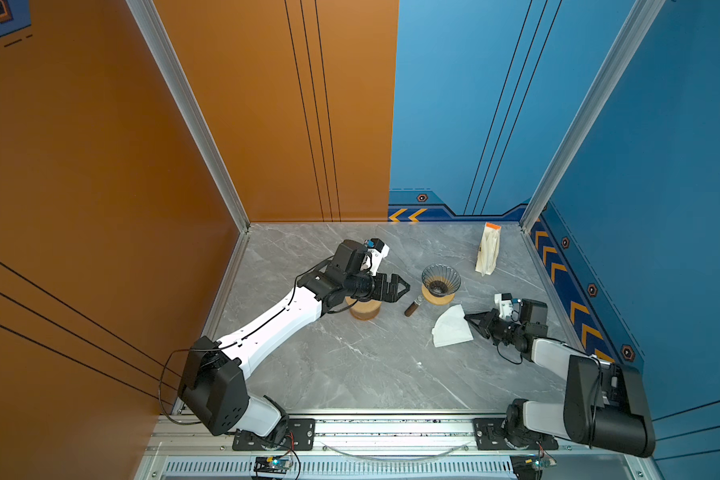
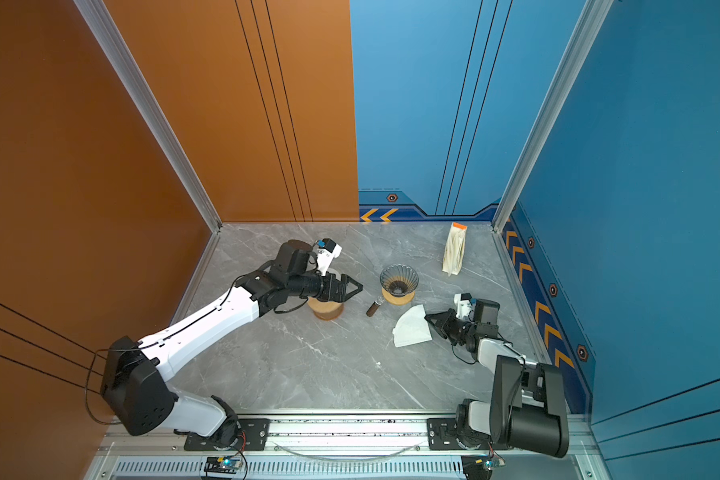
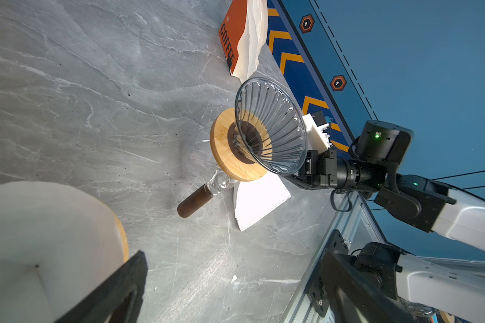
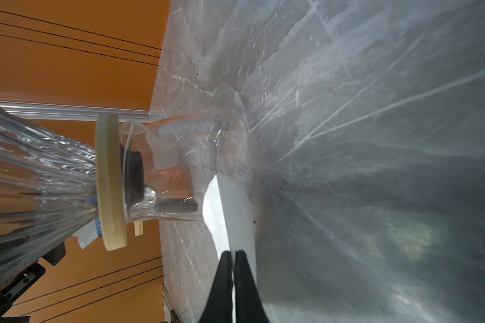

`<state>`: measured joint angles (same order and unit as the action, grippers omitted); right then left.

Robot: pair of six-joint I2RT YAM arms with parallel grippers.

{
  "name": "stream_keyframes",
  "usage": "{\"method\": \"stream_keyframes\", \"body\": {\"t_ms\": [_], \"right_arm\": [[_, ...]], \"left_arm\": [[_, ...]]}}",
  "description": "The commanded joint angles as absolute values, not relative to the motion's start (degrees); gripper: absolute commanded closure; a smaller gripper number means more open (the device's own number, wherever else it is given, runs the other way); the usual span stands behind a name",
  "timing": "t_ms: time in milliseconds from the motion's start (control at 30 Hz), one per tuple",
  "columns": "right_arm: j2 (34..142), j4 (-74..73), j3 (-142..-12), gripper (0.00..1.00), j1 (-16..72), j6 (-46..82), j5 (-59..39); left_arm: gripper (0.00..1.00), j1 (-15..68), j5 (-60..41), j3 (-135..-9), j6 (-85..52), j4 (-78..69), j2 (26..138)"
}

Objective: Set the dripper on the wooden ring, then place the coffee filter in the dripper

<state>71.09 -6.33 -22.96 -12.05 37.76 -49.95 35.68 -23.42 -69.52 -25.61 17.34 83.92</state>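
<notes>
So from where I'm standing, over on the left the left claw (image 1: 402,286) hangs above a round wooden stand (image 1: 364,309) with its jaws spread wide and nothing in them. In the left wrist view that stand (image 3: 39,237) has something white and rounded on top, too blurry for me to call. One black finger (image 3: 118,290) of the claw shows in the corner there.

Next over, a dark brown handle (image 1: 412,308) lies low and sticks out toward the stand. It belongs to the glass server under the dripper (image 1: 440,280). The dripper is clear ribbed glass, upright, sitting in a wooden ring (image 3: 224,151) on top of the server. It shows in both top views (image 2: 399,280).

Just right of the handle and in front of the dripper is the coffee filter (image 1: 452,328), white and folded, down at the grey marble desk (image 1: 350,365), not in the dripper yet. Its far corner nearly touches the server base (image 3: 259,201).

The right claw (image 1: 470,320) is at the filter's right edge. The right wrist view has its two black fingers (image 4: 221,274) pressed together with the white paper (image 4: 235,218) pinched between them, so it's clamped on the filter.

Behind all that, near the back right corner, a coffee bag (image 1: 488,249) with an orange top stands well apart from the rest
</notes>
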Motion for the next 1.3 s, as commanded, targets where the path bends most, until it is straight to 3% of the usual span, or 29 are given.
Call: {"method": "stream_keyframes", "body": {"t_ms": [0,500,967,1267], "right_arm": [[67.1,4.4,-26.1,1.00,-12.0,34.0,-47.2],[67.5,15.7,-30.8,1.00,-11.6,29.4,-42.7],[77.6,1.7,-25.4,1.00,-10.8,34.5,-46.3],[81.4,-3.2,-23.1,0.94,-10.8,36.1,-47.3]], "left_arm": [[0.02,36.2,-23.5,-71.4,-25.8,18.4,84.6],[0.02,36.6,-24.0,-72.0,-25.5,18.3,85.5],[0.02,36.7,-23.9,-72.3,-25.8,18.3,86.4],[0.02,36.8,-24.1,-72.6,-25.8,18.5,86.6]]}}
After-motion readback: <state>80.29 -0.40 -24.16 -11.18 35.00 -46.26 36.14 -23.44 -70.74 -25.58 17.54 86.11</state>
